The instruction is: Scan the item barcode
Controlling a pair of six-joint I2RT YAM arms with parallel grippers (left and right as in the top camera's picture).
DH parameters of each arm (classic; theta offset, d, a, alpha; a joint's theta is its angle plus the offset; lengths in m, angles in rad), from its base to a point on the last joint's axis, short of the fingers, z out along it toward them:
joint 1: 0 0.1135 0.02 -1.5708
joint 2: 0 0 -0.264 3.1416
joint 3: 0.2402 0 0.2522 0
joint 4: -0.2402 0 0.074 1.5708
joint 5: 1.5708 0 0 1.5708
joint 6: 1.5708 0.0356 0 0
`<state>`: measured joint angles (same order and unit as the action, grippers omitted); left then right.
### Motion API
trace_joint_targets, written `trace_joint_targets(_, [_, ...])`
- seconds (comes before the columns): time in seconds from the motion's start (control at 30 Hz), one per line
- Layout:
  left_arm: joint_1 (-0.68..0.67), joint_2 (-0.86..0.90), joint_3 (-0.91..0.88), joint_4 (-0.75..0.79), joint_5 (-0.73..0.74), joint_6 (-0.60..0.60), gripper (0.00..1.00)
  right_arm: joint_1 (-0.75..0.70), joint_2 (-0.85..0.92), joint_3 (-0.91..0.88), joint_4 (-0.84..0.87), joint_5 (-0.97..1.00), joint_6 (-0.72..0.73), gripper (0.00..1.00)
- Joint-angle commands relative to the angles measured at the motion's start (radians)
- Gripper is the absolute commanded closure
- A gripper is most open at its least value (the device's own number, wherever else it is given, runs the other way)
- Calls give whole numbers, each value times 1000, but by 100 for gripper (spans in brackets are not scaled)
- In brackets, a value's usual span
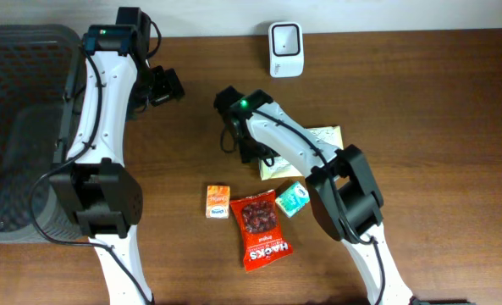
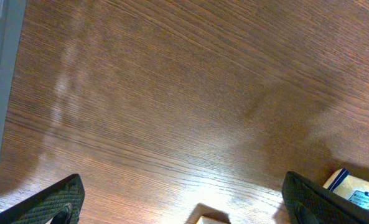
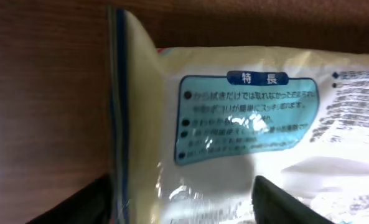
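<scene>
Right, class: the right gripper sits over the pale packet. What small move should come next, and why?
Probably close the right gripper on the pale packet: its fingers straddle the packet's edge, apparently not clamped yet, and the scanner stands apart near the table's far edge.

Robot test bench laid out as a mock shop checkout. A wood-grain table (image 1: 437, 110) carries a white barcode scanner (image 1: 284, 49) at its far edge and a grey mesh basket (image 1: 18, 59) at the left side, as at a till. Packaged retail goods lie loose on the top: a red snack bag (image 1: 261, 230), an orange box (image 1: 217, 201), a teal pack (image 1: 292, 199) and a pale pouch (image 1: 325, 137) printed in Japanese. A left arm (image 1: 98, 102) and a right arm (image 1: 289, 135), white and black with exposed cables, indicate a laboratory, not a real shop.
</scene>
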<state>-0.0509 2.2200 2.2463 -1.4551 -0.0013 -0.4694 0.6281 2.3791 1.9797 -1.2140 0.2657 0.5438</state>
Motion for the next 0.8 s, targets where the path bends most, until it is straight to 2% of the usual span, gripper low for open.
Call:
trace_joint_targets(0.0, [0, -8, 11, -3, -15, -8, 0, -2, 37, -22, 1, 62, 15, 32])
trace_joint_targets(0.07, [0, -8, 11, -3, -15, -8, 1, -2, 37, -35, 12, 63, 15, 46])
trace_joint_targets(0.17, [0, -8, 11, -2, -15, -8, 1, -2, 35, -27, 10, 60, 15, 91])
trace_joint_targets(0.2, [0, -8, 11, -2, -15, -8, 1, -2, 34, -9, -9, 60, 14, 96])
trace_joint_targets(0.27, [0, -8, 11, -2, -14, -8, 1, -2, 27, 39, -54, 60, 15, 96])
trace_joint_targets(0.37, [-1, -8, 11, -1, -14, -8, 1, -2, 4, 237, -192, 33, 5, 96])
trace_joint_targets(0.43, [-1, -8, 11, 0, -14, -8, 1, -2, 2, 434, -280, -109, -88, 96])
trace_joint_targets(0.57, [-1, -8, 11, 0, -14, -8, 1, -2, 2, 771, -410, -403, -156, 96])
trace_joint_targets(0.63, [-1, -8, 11, 2, -14, -8, 0, -2, 2, 825, -428, -482, -174, 96])
trace_joint_targets(0.77, [-1, -8, 11, 0, -15, -8, 1, -69, 3, 799, -472, -436, -173, 96])
